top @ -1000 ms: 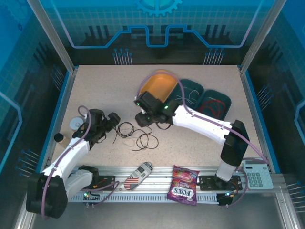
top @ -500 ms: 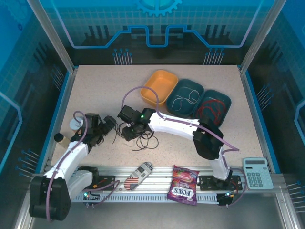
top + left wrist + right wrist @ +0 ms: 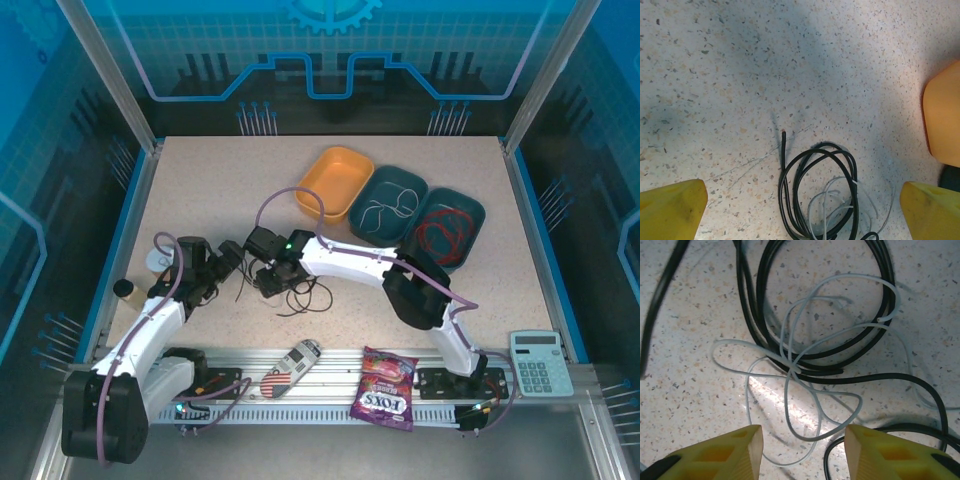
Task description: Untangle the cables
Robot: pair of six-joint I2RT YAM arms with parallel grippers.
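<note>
Three trays (image 3: 340, 172), two arms (image 3: 150, 325), one calculator (image 3: 540, 363), one sweets bag (image 3: 387, 388)

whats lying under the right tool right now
A thin white cable looped through coils of black cable, flat on the speckled table below the open right tool. The stretches running off behind its yellow fingers are covered.

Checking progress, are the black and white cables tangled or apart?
Tangled: in the right wrist view the white cable weaves through loops of the black cable.
</note>
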